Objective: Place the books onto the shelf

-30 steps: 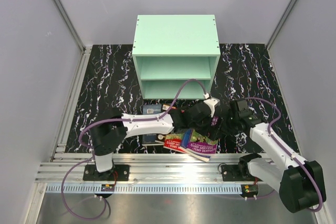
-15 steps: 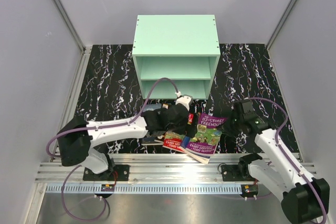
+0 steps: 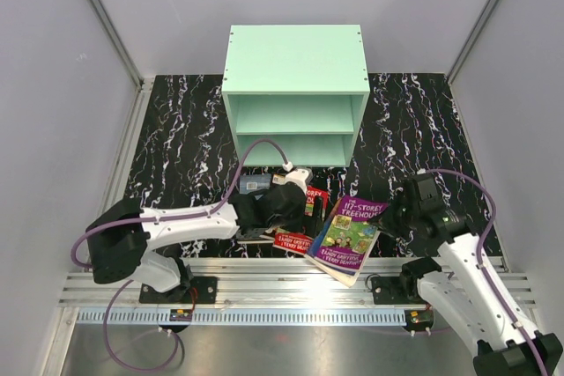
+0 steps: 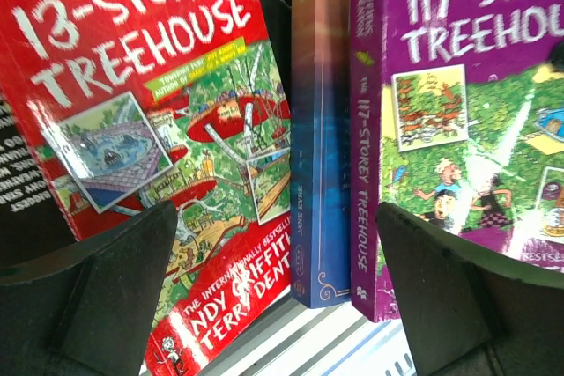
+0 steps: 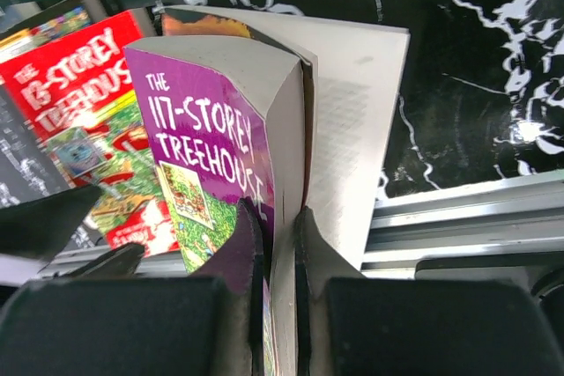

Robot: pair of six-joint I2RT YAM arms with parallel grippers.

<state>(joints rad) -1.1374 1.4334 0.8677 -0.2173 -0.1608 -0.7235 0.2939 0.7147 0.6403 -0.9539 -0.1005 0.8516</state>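
Now, nearest the rail [image 3: 291,272], the right gripper [image 5: 278,217] is pinched tight on the front cover and first pages of the purple book [image 5: 207,151]. The pages of another book beneath show to the right. A second ago those jaws stood slacker and lower, and the left arm lay across this book. Since then the book has slid out to the right of the pile, tilted, with its near corner over the rail.

Just beyond, the left gripper [image 4: 275,217] has drawn back to the left. Its jaws are spread wide and hold nothing, hovering over the red book [image 4: 132,85] and the blue book [image 4: 319,129] beside it.

Farthest off, just behind the pile, the shelf [image 3: 295,59] has no book in it yet.

So I judge one book is in hand and the way is cleared. With only part of the book gripped, it may flop open when lifted.
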